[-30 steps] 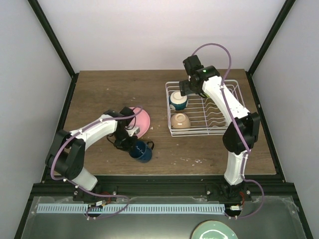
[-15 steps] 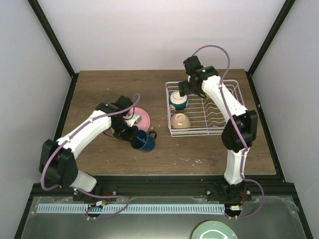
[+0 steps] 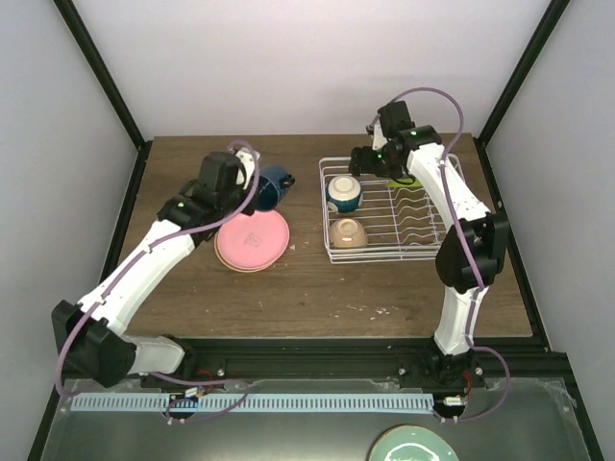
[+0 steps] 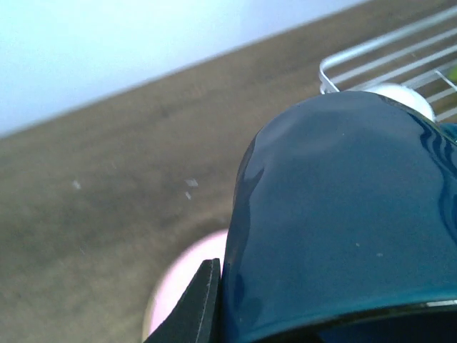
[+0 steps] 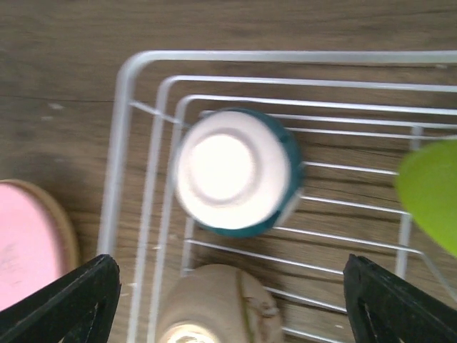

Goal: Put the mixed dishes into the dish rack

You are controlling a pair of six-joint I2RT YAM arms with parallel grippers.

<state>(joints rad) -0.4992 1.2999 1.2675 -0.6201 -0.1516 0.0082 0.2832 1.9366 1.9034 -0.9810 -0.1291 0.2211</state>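
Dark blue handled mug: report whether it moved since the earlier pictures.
Yes: the mug moved farther back, from nearer than the white wire dish rack to alongside it.

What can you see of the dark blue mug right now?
The dark blue mug is glossy, like glazed ceramic, with a rounded wall; its handle is visible. The left end effector is shut on it, one black finger against its side in the left wrist view. It looks tilted and lifted off the table, near the far side of the pink plate, left of the dish rack and apart from it.
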